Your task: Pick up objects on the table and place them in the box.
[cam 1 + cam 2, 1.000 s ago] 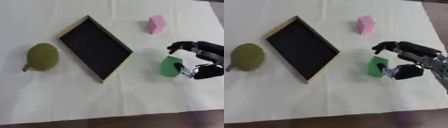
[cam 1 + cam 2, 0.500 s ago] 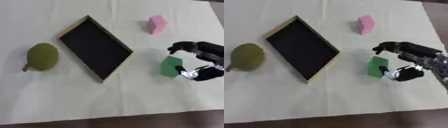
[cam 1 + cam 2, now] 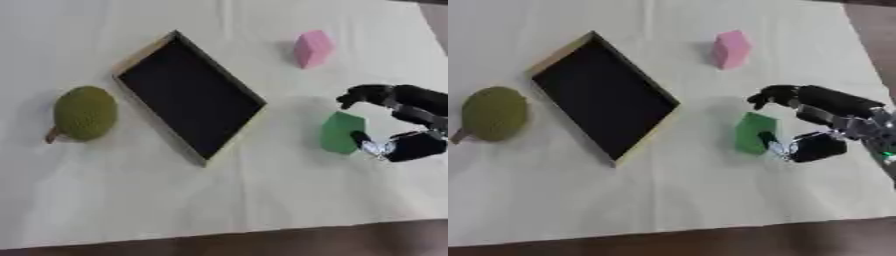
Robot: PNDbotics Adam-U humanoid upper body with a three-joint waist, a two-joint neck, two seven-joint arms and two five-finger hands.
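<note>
The green block [image 3: 753, 132] sits on the table [image 3: 693, 200], toward the right edge and about halfway between the far edge and the near edge. The right hand [image 3: 824, 120] comes in from the right edge and is right beside the block. Its fingers [image 3: 767, 95] reach over just past the block's far corner, and its thumb [image 3: 770, 140] touches the block's right side near the bottom. The fingers are spread open, and they are not holding the block. The block still rests on the table.

To the left of the block is the box [image 3: 604, 97]. It is a flat tray, black inside with a light wooden rim. It lies turned at a slant near the middle of the table, and nothing is in it.

The pink block [image 3: 731, 48] stands near the far edge, well apart from the hand.

The round green fruit [image 3: 84, 113] with a short brown stem lies near the left edge.
</note>
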